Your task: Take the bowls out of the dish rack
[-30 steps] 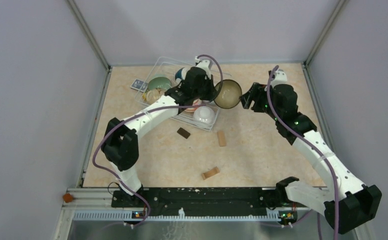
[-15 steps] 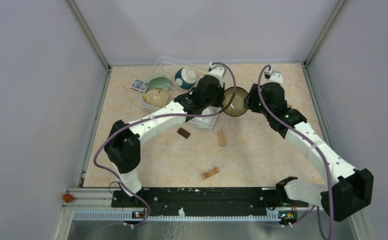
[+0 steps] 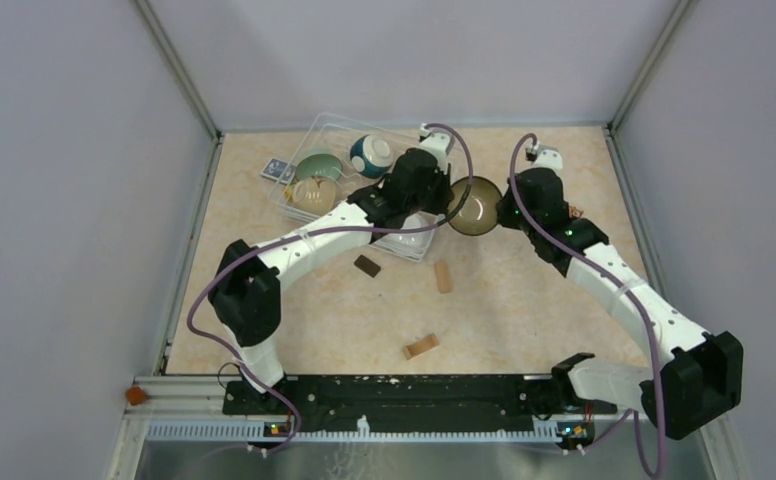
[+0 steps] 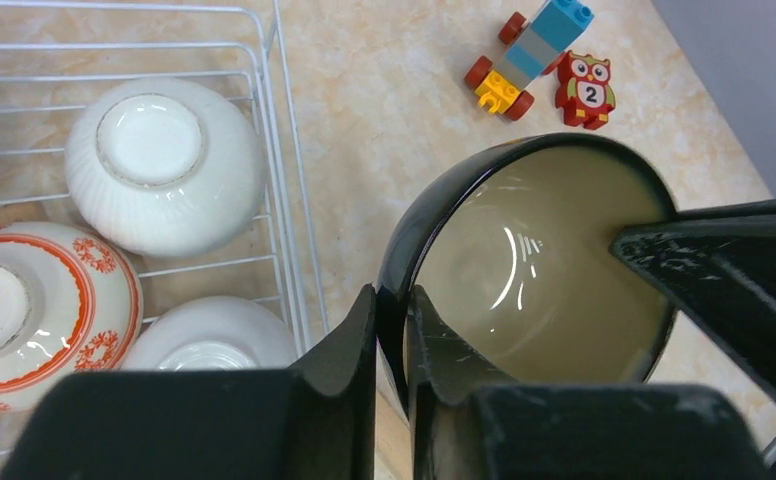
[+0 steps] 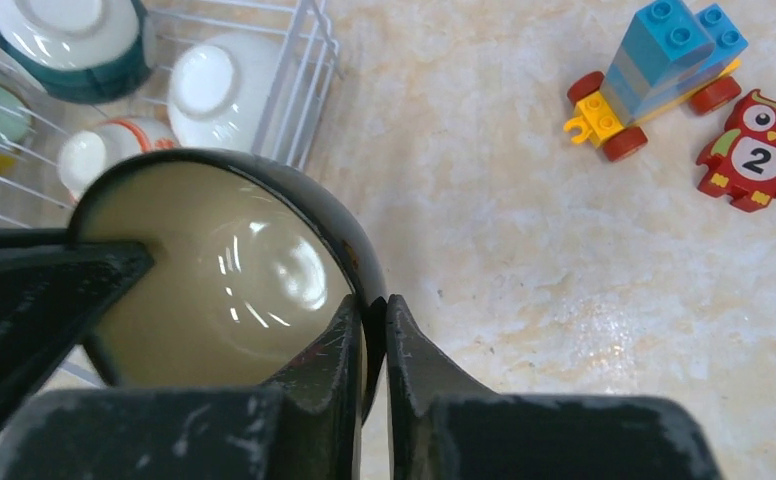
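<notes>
Left gripper [image 4: 392, 302], right gripper [image 5: 370, 308] (seemingly) pinch bowl [image 4: 524, 275] rim.

My count, bowls: 7 – 1 teal bowl [image 3: 371, 155], 1 pale green bowl [image 3: 319, 164], 1 beige bowl [image 3: 312, 192], 1 orange-pattern bowl [image 4: 24, 310], 2 white bowls [image 4: 164, 165], 1 dark bowl [image 4: 534, 270]. Misc: 1 dish rack [image 3: 339, 135], 3 wood blocks [image 3: 444, 277], 1 blue card [image 3: 277, 170], 1 brick car [image 5: 654, 70], 1 owl tile [image 5: 759, 150]. Grippers: 2, my left gripper [image 4: 392, 300] + right gripper [image 5: 372, 305].

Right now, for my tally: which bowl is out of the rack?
The dark bowl, cream inside: the left gripper and right gripper pinch its rim beside the rack; the rest sit inside it.
</notes>
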Tool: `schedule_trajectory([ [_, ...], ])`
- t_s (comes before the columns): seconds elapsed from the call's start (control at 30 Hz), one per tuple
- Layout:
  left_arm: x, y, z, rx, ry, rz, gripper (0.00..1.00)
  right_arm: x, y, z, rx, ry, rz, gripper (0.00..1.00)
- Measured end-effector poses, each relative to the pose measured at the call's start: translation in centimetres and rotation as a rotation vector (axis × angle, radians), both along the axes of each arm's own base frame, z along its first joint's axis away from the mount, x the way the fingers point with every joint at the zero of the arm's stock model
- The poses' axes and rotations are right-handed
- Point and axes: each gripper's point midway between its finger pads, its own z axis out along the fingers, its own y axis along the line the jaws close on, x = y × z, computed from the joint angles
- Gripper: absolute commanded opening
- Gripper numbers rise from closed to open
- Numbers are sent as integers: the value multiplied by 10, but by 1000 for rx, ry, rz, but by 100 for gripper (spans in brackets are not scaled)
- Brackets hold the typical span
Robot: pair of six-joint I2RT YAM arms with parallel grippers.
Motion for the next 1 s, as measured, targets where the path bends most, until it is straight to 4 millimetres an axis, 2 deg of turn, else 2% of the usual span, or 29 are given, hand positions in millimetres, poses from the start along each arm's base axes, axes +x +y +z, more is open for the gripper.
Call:
schedule_trajectory([
  [0.07,0,-1,2,-8,-4,-4,23,-2,-2,-8,-23,25,3,0],
  [0.17,1,-5,7,-34,-10,-22,39,-2,-4,-21,-40,59,-8,0],
  [0.2,1,-7,9,-48,-13,-33,47,-1,-5,-23,-47,65,-13,0],
  [0.27,0,-14,17,-81,-26,-64,75,-1,-11,-34,-76,101,-34,0],
  [0.33,-4,-20,25,-114,-32,-103,86,-2,-16,-46,-95,143,-44,0],
  [0.47,-10,-22,31,-144,-14,-156,91,-1,-30,-62,-99,206,-77,0],
  [0.67,-6,1,53,-174,-28,-147,97,12,-60,-77,-59,271,-189,0],
  [0.73,-6,14,60,-184,-37,-136,99,19,-68,-81,-60,295,-234,0],
  [0.83,-5,38,66,-190,-39,-108,99,33,-68,-87,-54,321,-272,0],
  [1.0,10,90,61,-177,-24,-10,99,56,-63,-95,-20,358,-315,0],
])
